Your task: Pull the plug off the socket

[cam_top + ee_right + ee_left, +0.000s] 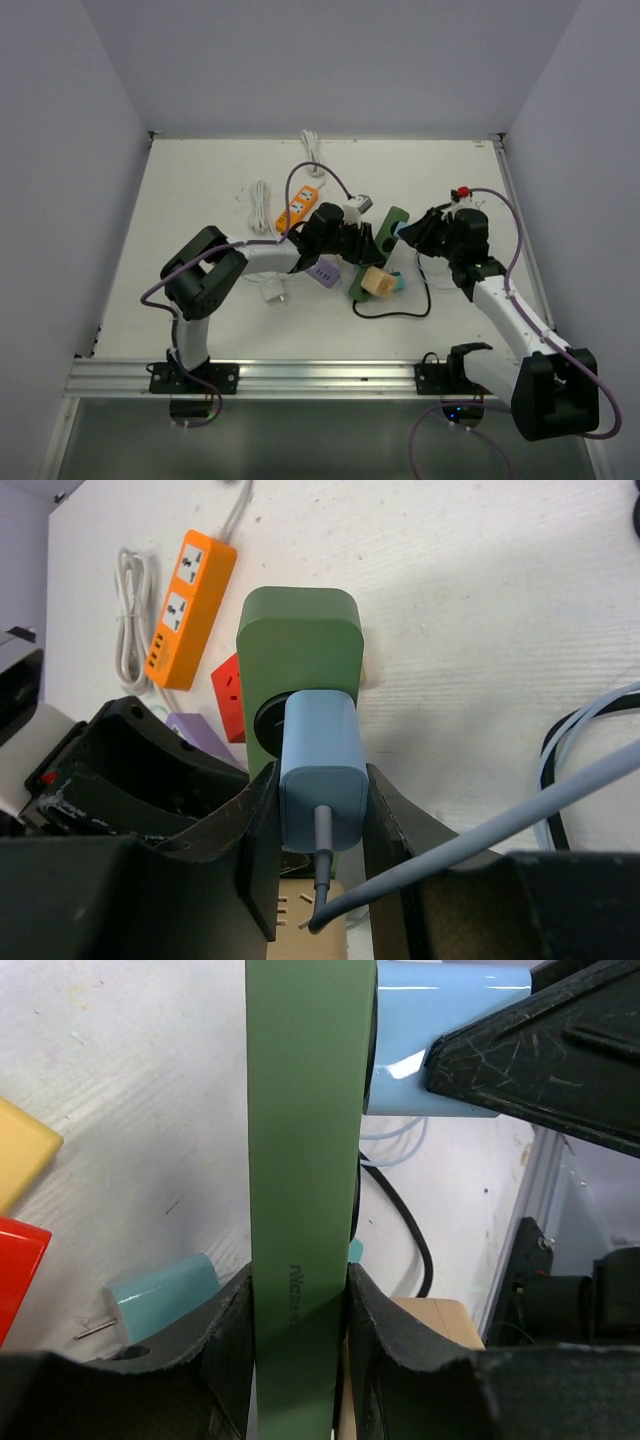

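A green socket strip (384, 232) lies mid-table, tilted. A light blue plug (320, 765) sits in its round socket face (268, 718). My left gripper (298, 1305) is shut on the green strip (305, 1150), fingers on both long sides. My right gripper (318, 810) is shut on the blue plug, fingers on both sides, its grey cable (470, 840) trailing back. In the left wrist view the blue plug (440, 1045) shows top right with the right gripper's finger (540, 1055) on it. In the top view the grippers (350, 240) (415, 232) meet at the strip.
An orange power strip (299, 205) with a white cable (260, 205) lies behind. A purple adapter (325, 270), a tan plug block (378, 282), a white plug (272, 292) and a black cable (400, 312) lie near the front. A teal plug (160, 1295) lies by the strip.
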Controlling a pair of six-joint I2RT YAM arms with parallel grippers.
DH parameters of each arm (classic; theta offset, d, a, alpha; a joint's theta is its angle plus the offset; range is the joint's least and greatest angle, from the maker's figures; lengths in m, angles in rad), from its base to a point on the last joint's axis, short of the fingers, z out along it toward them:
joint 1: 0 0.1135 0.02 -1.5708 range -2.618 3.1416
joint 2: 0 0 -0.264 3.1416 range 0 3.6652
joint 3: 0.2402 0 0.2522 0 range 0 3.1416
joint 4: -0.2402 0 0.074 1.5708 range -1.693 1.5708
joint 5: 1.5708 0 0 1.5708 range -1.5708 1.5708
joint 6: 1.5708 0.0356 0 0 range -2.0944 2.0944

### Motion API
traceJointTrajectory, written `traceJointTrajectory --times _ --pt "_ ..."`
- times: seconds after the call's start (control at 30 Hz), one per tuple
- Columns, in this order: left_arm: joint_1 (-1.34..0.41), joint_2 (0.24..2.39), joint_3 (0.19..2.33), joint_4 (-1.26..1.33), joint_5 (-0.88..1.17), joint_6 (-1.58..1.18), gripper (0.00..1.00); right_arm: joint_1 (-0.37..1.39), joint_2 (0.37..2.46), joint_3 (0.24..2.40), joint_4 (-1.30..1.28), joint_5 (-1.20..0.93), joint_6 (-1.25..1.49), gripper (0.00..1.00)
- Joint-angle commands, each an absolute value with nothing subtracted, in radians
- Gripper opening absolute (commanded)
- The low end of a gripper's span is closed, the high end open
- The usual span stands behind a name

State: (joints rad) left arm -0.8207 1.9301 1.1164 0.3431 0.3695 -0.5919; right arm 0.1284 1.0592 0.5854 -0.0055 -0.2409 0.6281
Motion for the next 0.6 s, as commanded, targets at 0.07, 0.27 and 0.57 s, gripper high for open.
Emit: traceJointTrajectory --times 0.07,0.27,0.57 --pt "-0.749 1.878 1.052 0.538 0.472 -0.632 0.0 0.108 1.006 0.546 0.086 -0.32 0.633 0.0" --pt "-0.736 1.856 1.049 0.546 0.483 -0.63 0.0 0.075 1.005 0.551 0.095 -0.37 0.649 0.0" --pt "-0.805 1.897 1.19 0.255 0.247 -0.519 0.0 0.078 1.023 0.644 -0.089 -0.275 0.577 0.0"
